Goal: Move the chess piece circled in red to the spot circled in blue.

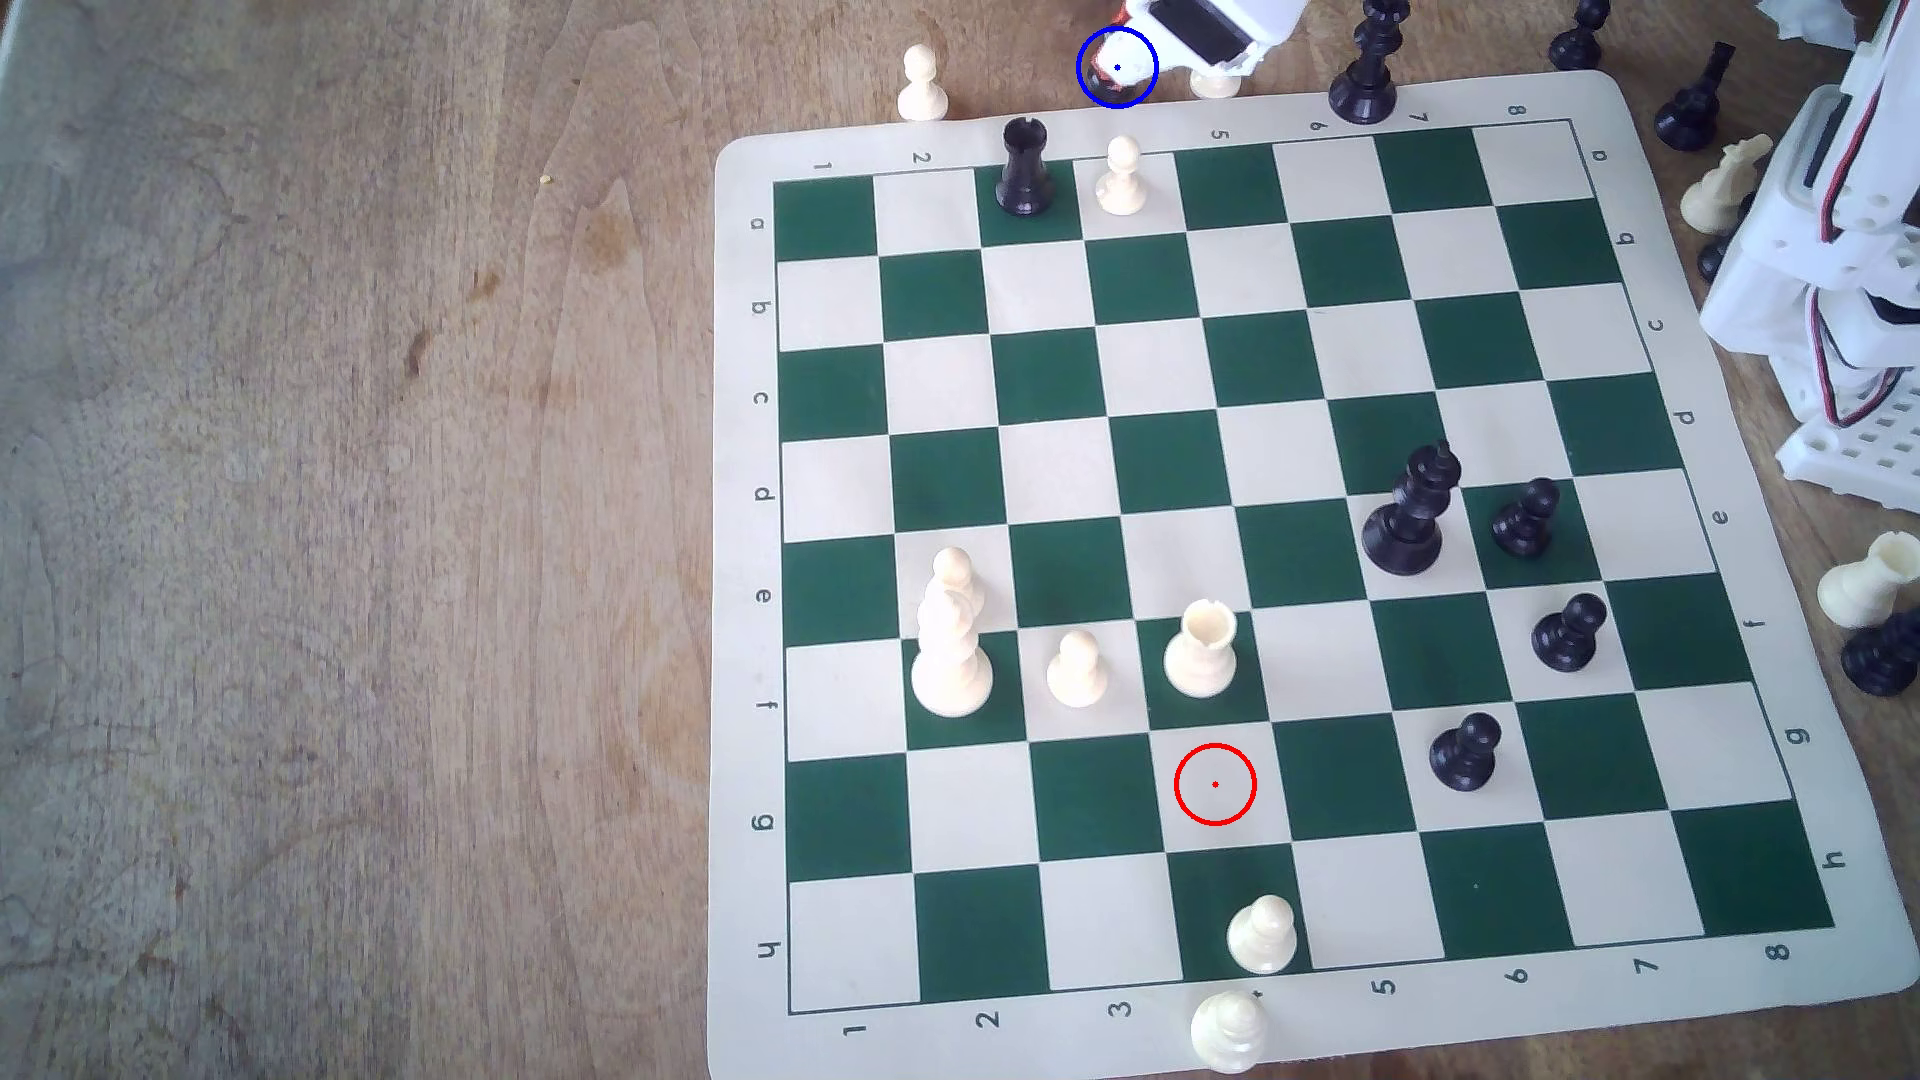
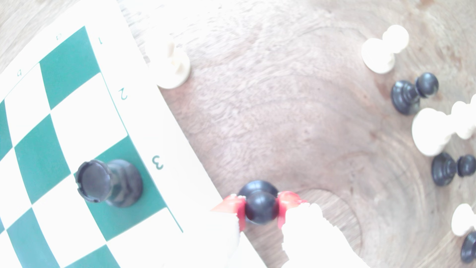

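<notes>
1. The hand is clamped on the pawn by its ball head, red pads either side. It's off the board, over the table right at the blue ring.
2. Can't tell if the base is touching wood yet. Let go too high and it'll probably drop and tip.
3. The grip is only on that round head, so it could swivel or stick to a pad on release.
4. A white pawn sits just beside the ring, easy to bump when pulling out.

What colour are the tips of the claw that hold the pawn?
Red, on the claw around the black pawn; the wrist view shows it best.
</notes>
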Tool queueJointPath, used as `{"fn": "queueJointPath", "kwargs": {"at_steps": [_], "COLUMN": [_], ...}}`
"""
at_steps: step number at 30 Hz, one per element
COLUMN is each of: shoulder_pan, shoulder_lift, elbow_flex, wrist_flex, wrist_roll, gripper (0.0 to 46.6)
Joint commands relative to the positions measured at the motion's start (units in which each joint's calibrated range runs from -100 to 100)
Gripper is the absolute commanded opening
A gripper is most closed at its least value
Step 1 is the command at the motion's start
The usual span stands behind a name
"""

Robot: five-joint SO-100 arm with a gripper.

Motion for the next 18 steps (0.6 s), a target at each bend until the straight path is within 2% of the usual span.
{"fn": "queueJointPath", "kwargs": {"at_steps": [1,2,3,4,18], "shoulder_pan": [-0.32,-0.32,-0.25,-0.09,1.00], "shoulder_lift": [-0.61,-0.61,-0.78,-1.20,-6.55], "elbow_flex": [-1.39,-1.39,-1.30,-0.57,0.79], "wrist_flex": [-0.88,-1.04,-1.21,-1.29,-4.40], "wrist_roll": [0.10,0.00,-0.15,0.15,-0.39], "gripper": [7.0,9.9,16.1,18.3,19.5]}}
